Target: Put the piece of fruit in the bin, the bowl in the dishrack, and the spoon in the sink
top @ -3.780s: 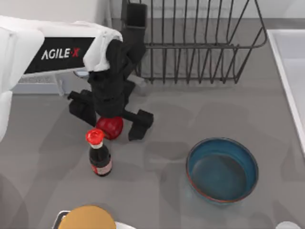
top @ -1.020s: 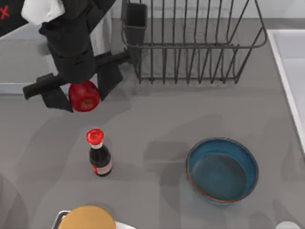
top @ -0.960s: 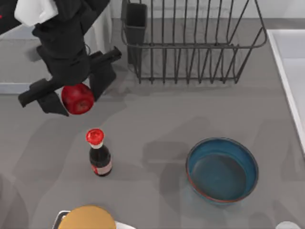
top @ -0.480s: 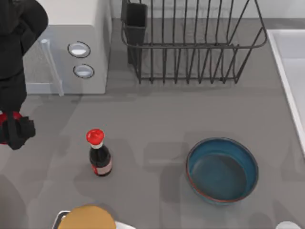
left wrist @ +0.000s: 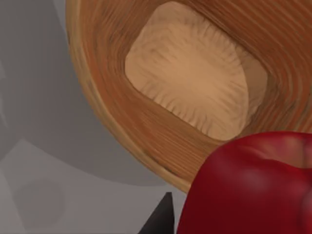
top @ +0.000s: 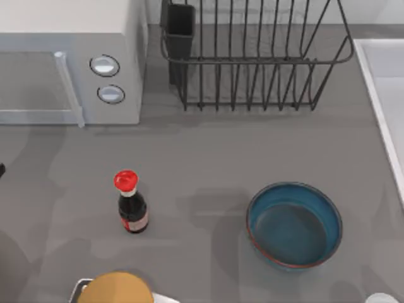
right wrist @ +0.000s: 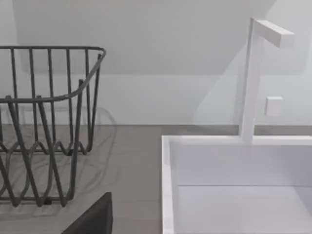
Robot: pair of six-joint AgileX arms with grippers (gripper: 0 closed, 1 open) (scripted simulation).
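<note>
Piece of fruit [left wrist: 248, 187] sits right at the left tool in the left wrist view, hanging above the open wooden bin [left wrist: 122, 122]; one dark fingertip [left wrist: 161, 219] shows beside it, can't tell grip state. Bowl [top: 294, 225] upright on the counter [top: 208, 151], right of the sauce bottle [top: 131, 203], near side of the dishrack [top: 252, 57]. Sink [right wrist: 234, 180] with faucet [right wrist: 253, 78] just beside the rack. Microwave [top: 69, 63] left of the rack. Right tool: a dark finger [right wrist: 92, 217] near the sink, state unclear.
</note>
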